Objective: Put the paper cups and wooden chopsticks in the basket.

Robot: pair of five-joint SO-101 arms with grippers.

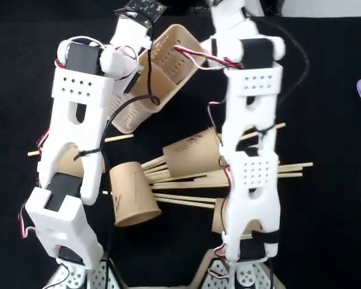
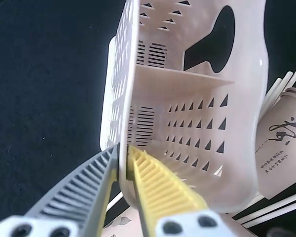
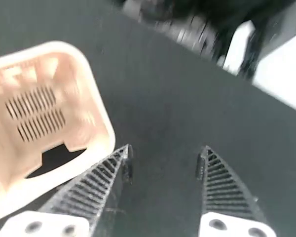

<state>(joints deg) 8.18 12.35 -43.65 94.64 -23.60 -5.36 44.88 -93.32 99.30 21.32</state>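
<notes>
Basket: far centre of surface, tipped on its side. Wooden chopsticks: scattered nearer, before basket. Paper cups: on their sides, over the chopsticks.

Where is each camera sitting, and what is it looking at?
High view: fixed above, looking down on the black table; the left arm, right arm, basket, paper cups and chopsticks show.
Left wrist view: on the left arm, looking along the left tool, shut on the basket's wall.
Right wrist view: on the right arm, looking past the open right tool at the table.
Shared: all three show the basket.
</notes>
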